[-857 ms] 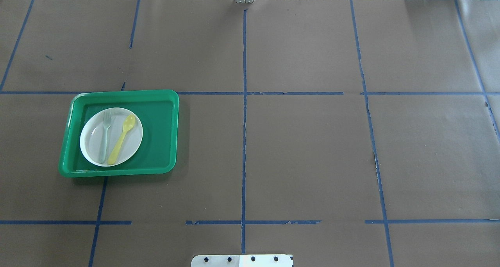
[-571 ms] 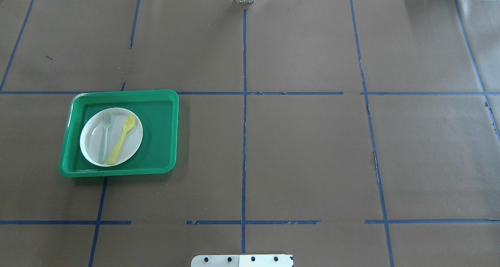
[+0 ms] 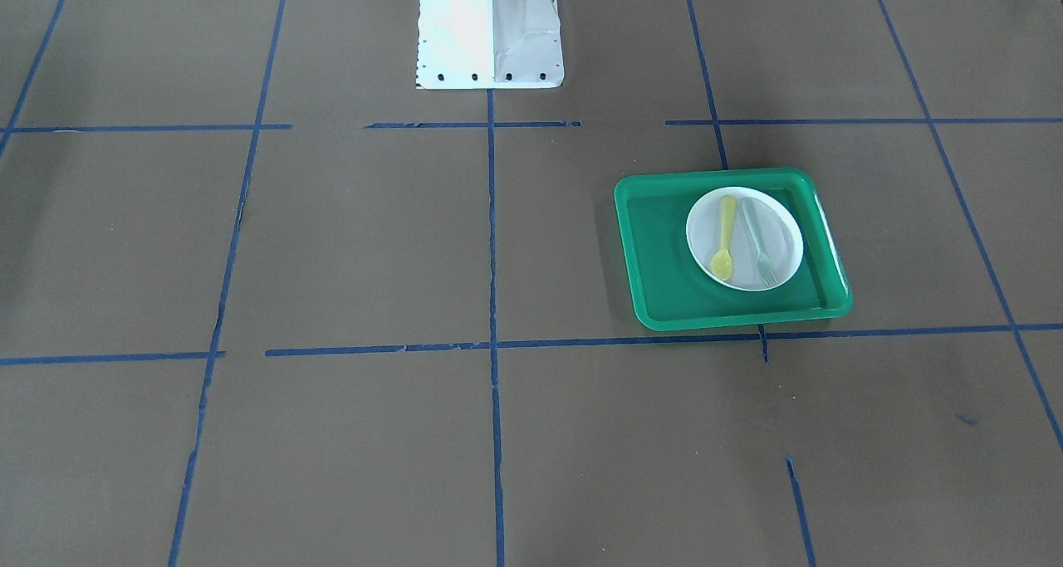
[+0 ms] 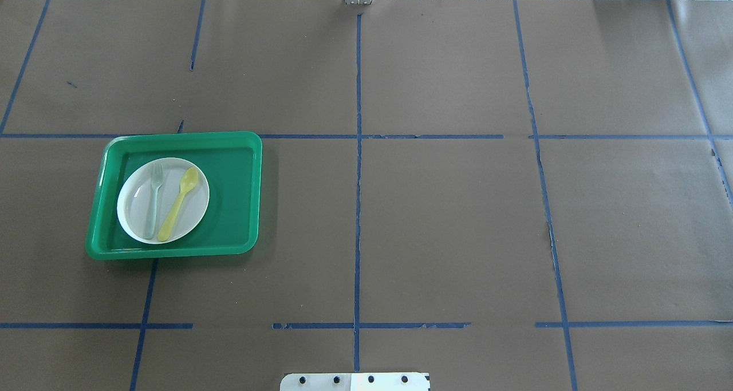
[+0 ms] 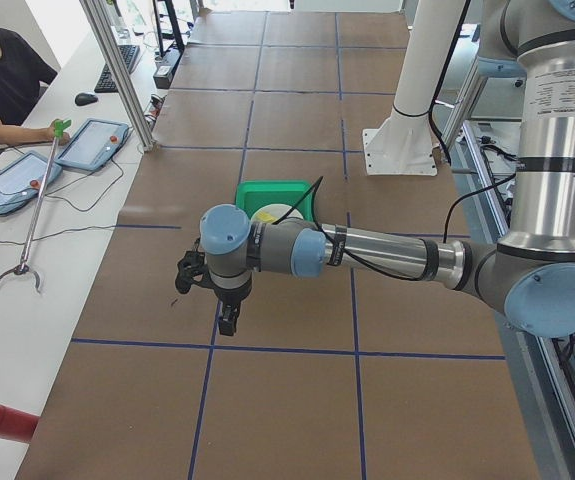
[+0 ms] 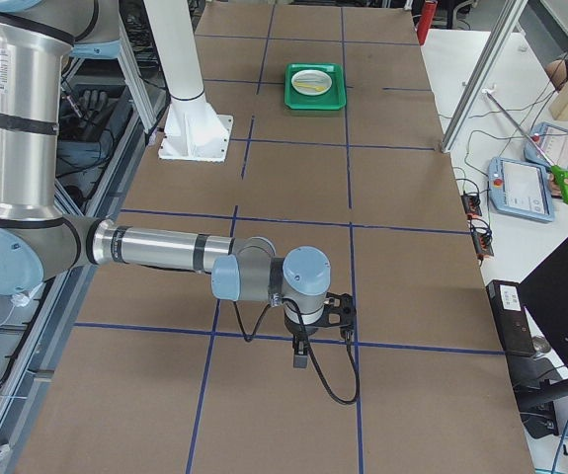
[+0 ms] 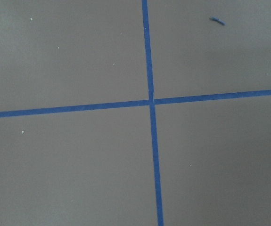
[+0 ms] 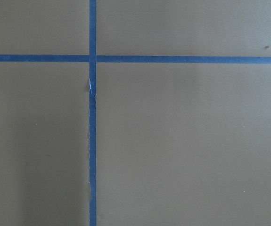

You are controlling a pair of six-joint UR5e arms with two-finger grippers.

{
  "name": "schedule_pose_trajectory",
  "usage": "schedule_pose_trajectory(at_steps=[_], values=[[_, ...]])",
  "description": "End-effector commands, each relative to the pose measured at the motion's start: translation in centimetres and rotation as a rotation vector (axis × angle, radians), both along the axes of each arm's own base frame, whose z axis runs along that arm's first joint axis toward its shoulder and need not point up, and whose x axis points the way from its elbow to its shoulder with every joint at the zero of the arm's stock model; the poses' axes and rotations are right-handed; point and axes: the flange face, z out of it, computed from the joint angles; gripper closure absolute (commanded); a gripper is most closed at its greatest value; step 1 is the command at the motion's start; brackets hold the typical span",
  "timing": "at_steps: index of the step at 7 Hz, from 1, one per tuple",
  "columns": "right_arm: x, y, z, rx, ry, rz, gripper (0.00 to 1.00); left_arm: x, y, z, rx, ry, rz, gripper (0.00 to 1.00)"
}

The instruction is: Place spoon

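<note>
The yellow spoon [image 4: 179,203] lies on a white plate [image 4: 136,208] to the right of a grey-green fork [image 4: 153,199], bowl pointing away from the robot. The plate sits in the left part of a green tray [image 4: 232,196] on the table's left half. The front view shows the spoon [image 3: 725,237] too. My left gripper [image 5: 225,322] hangs over the table's left part, just left of the tray [image 5: 292,188]. My right gripper [image 6: 301,357] hangs over the right end, far from the tray [image 6: 315,85]. I cannot tell whether either is open or shut. Both wrist views show only brown paper and blue tape.
The table is brown paper with a grid of blue tape lines. The white robot base [image 3: 490,27] stands at the middle of the near edge. An operator [image 5: 2,75] sits beyond the far side with tablets [image 5: 92,143] and a grabber stick [image 5: 37,200].
</note>
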Motion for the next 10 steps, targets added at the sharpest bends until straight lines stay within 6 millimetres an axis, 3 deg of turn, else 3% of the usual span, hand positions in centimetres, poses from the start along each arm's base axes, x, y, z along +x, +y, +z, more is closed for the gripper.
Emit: schedule_pose_trajectory(at_steps=[1,2,4,5,7,9,10], values=[[0.0,0.0,0.0,0.0,0.0,0.0,0.0,15.3,-2.6,-11.8,0.037,-0.046,-0.004,0.0],[0.0,0.0,0.0,0.0,0.0,0.0,0.0,18.5,-2.3,-14.2,0.029,-0.015,0.002,0.0],[0.0,0.0,0.0,0.0,0.0,0.0,0.0,27.6,1.1,-20.2,-0.082,0.06,-0.043,0.0],[0.0,0.0,0.0,0.001,0.0,-0.001,0.0,30.5,2.1,-21.0,-0.124,0.069,-0.038,0.0],[0.0,0.0,0.0,0.0,0.0,0.0,0.0,35.9,2.4,-18.2,-0.089,0.053,-0.06,0.0],[0.0,0.0,0.0,0.0,0.0,0.0,0.0,39.1,2.7,-15.2,-0.087,0.063,-0.063,0.02],[0.0,0.0,0.0,0.0,0.0,0.0,0.0,40.5,3.6,-14.7,-0.088,0.051,-0.043,0.11]])
